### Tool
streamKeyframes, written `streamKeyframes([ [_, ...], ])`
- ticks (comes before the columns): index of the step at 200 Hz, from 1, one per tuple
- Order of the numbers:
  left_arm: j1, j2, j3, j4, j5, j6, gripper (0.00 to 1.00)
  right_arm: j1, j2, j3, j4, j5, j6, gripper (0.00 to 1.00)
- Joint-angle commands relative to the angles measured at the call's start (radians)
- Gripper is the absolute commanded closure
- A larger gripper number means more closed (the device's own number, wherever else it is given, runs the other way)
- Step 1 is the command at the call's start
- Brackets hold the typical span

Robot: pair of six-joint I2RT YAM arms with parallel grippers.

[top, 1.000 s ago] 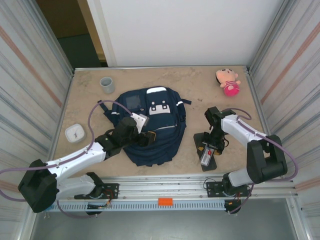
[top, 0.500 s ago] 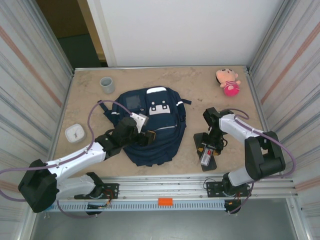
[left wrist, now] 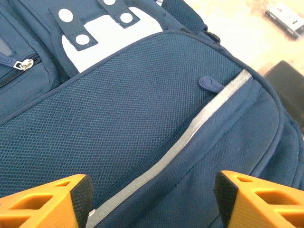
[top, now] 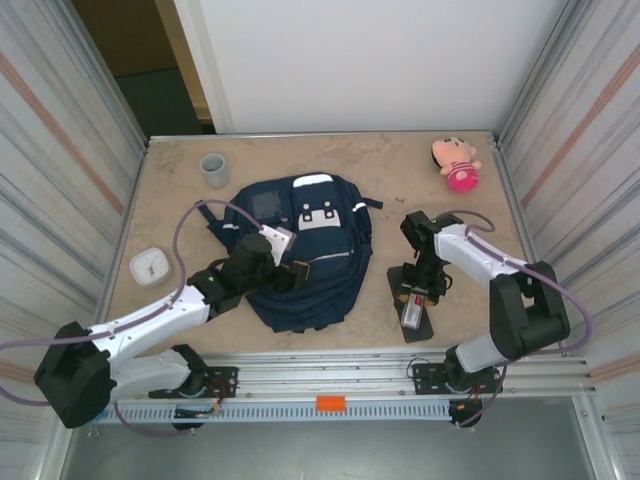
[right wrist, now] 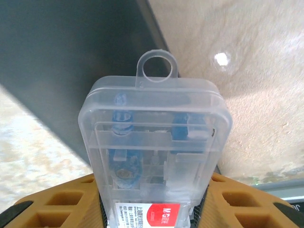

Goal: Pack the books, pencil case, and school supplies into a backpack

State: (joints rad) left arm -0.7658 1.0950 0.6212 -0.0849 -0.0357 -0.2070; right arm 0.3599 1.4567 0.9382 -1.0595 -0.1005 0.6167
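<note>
Right wrist cam: we saw our right claw point(right wrist: 153, 192) pinching the packet point(right wrist: 154, 128) on both sides, over the black case point(right wrist: 61, 61) & surface point(right wrist: 251, 71). Our left claw point(left wrist: 152, 190) hung wide open over the backpack point(left wrist: 118, 118).

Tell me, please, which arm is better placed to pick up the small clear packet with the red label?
Right. The right gripper has a finger on each side of the packet. The left gripper hangs open over the backpack, well away from it.
</note>
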Motion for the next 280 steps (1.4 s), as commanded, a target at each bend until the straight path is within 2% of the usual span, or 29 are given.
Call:
streamKeyframes([
  [1,0.01,-0.056,0.055,-0.065,0.036,0.177,0.27,0.024,-0.131,0.077,-0.002,-0.025,-0.004,0.6],
  [18,0.042,-0.096,0.063,-0.095,0.143,0.318,0.27,0.039,-0.244,0.063,0.124,-0.084,0.003,0.62],
  [41,0.057,-0.127,0.081,-0.17,0.289,0.555,0.26,0.041,-0.418,-0.046,0.373,-0.173,0.04,0.65],
  [64,0.056,-0.111,0.095,-0.214,0.264,0.689,0.24,0.041,-0.56,-0.159,0.575,-0.204,0.084,0.66],
  [94,0.067,-0.031,0.142,-0.33,0.243,0.865,0.17,0.041,-0.661,-0.239,0.698,-0.213,0.116,0.67],
  [123,0.136,0.046,0.178,-0.361,0.291,0.891,0.16,0.044,-0.678,-0.257,0.737,-0.253,0.103,0.66],
  [163,0.137,0.104,0.16,-0.265,0.249,0.906,0.16,0.064,-0.652,-0.253,0.742,-0.263,0.078,0.66],
  [214,0.137,0.189,0.179,-0.244,0.243,0.928,0.14,0.085,-0.635,-0.258,0.746,-0.254,0.069,0.67],
  [224,0.137,0.204,0.178,-0.23,0.228,0.926,0.2,0.087,-0.634,-0.259,0.743,-0.252,0.069,0.67],
  [234,0.137,0.216,0.18,-0.218,0.208,0.924,0.3,0.088,-0.636,-0.259,0.743,-0.251,0.068,0.67],
  [262,0.13,0.169,0.203,-0.225,0.211,0.909,0.72,0.09,-0.65,-0.257,0.729,-0.234,0.065,0.67],
  [280,0.119,0.103,0.212,-0.215,0.209,0.893,0.85,0.09,-0.65,-0.256,0.712,-0.229,0.064,0.67],
])
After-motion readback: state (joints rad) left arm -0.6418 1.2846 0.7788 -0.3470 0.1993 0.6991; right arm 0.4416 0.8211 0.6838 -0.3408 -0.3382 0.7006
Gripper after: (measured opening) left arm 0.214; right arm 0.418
